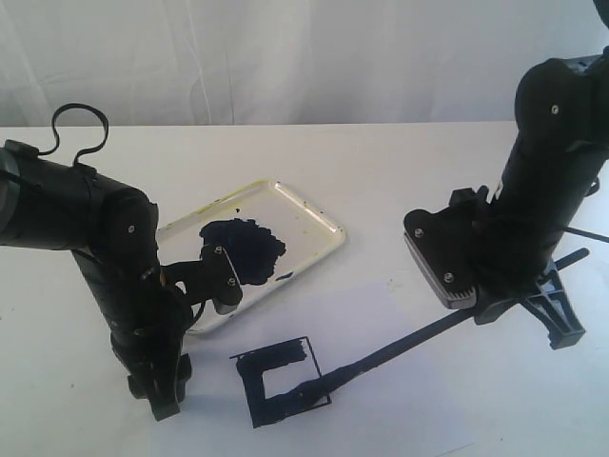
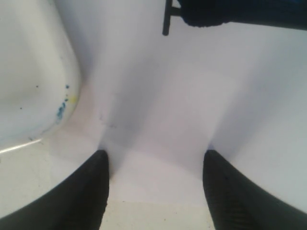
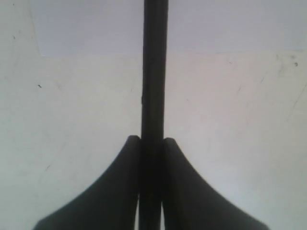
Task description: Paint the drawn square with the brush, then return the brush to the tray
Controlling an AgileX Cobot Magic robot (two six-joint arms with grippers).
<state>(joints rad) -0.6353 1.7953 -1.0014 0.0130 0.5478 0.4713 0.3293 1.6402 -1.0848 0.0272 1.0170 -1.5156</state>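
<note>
White tabletop (image 1: 400,171), right claw (image 3: 152,143) pinching thin black brush (image 1: 409,340), left claw (image 2: 156,158) spread wide

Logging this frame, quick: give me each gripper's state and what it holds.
Left gripper: open, holding nothing.
Right gripper: closed on the brush.

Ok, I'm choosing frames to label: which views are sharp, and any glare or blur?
Exterior view: evenly lit, slightly soft, the tray rim glinting. Left wrist view: blurred, the left hand out of focus. Right wrist view: the brush and the right hand close, soft-edged.
</note>
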